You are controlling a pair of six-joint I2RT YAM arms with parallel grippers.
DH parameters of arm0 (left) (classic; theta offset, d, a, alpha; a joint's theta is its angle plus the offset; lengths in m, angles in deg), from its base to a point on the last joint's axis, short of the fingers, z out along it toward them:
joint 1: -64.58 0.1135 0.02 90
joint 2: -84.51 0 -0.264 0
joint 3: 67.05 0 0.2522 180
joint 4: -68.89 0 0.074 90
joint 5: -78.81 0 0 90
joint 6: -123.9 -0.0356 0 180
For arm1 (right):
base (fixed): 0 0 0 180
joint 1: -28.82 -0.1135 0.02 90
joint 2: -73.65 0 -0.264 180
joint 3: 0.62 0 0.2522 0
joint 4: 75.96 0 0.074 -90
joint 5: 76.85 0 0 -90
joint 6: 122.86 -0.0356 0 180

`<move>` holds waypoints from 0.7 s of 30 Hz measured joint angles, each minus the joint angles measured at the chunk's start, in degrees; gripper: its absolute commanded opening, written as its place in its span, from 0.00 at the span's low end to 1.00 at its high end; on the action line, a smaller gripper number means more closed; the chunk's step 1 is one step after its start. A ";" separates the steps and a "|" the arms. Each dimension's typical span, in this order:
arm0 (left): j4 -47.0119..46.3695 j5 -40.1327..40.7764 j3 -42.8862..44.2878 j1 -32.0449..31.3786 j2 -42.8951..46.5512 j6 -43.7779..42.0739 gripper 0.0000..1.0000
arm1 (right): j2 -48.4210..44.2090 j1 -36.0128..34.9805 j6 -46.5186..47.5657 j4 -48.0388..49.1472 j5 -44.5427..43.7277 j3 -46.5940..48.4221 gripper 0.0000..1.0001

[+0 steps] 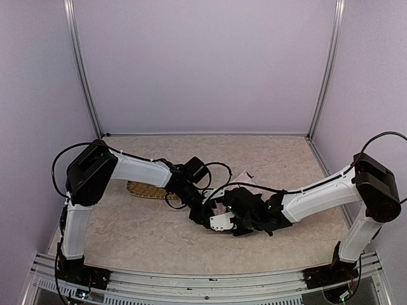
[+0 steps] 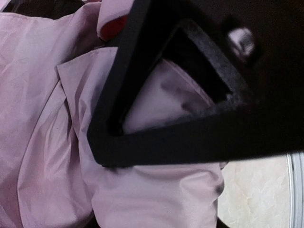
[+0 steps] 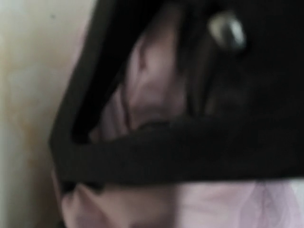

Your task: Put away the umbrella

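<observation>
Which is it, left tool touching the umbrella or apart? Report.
Touching. In the left wrist view, a finger of the left tool lies pressed on the umbrella fabric, which bulges around it with no gap.

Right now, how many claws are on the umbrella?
2. The left claw and the right claw meet over the pink umbrella at mid-table, each close against its fabric. Whether either one actually grips it is unclear.

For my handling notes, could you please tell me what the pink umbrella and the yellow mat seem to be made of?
The umbrella looks like thin, matte fabric, judging by its soft creases and folds. The mat seems woven straw or similar fibre: yellowish, ribbed texture, darker edge; mostly hidden.
</observation>
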 measured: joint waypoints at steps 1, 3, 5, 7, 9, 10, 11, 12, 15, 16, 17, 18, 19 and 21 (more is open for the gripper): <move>-1.09 -0.31 -1.11 0.07 0.63 0.26 0.54 | 0.00 -0.04 -0.26 -0.26 0.28 0.09 0.25; -3.87 -1.29 -4.52 0.33 2.56 1.01 0.66 | 0.09 -0.17 -0.74 -0.66 1.46 0.44 0.22; -7.72 -1.46 -8.90 0.66 5.07 1.99 0.71 | 0.26 -0.20 -1.31 -0.87 2.97 0.94 0.20; -13.25 -0.17 -15.32 1.11 9.03 4.57 0.72 | 0.24 -0.28 -2.38 -1.14 4.83 1.53 0.20; -19.37 1.14 -23.52 1.88 14.73 6.43 0.73 | 0.17 -0.04 -4.15 -2.10 6.67 2.12 0.20; -22.80 2.12 -27.28 2.21 17.88 7.28 0.72 | 0.04 0.26 -4.92 -2.62 8.15 2.21 0.20; -26.05 2.86 -30.51 2.40 21.03 7.76 0.72 | -0.20 0.59 -5.70 -3.39 9.62 2.40 0.20; -28.63 3.43 -32.85 2.45 23.52 8.15 0.71 | -0.48 0.98 -6.45 -4.04 10.88 2.54 0.20; -38.69 5.42 -39.80 2.29 31.28 8.48 0.70 | -1.29 3.23 -8.94 -6.82 17.51 3.45 0.20; -41.62 6.08 -41.46 2.27 33.00 8.44 0.70 | -1.40 4.33 -9.77 -7.80 20.35 3.96 0.20; -44.11 6.80 -42.91 2.21 34.38 8.24 0.69 | -1.42 5.16 -10.38 -8.52 22.38 4.37 0.20; -46.25 7.43 -44.28 2.05 35.52 7.82 0.69 | -1.42 6.14 -11.17 -9.57 25.16 4.92 0.20; -47.67 8.11 -45.33 1.86 36.33 7.43 0.69 | -1.40 6.93 -11.80 -10.69 27.74 5.40 0.20; -49.88 10.16 -47.78 0.87 37.94 5.31 0.69 | -1.01 8.70 -13.18 -13.20 33.83 6.67 0.20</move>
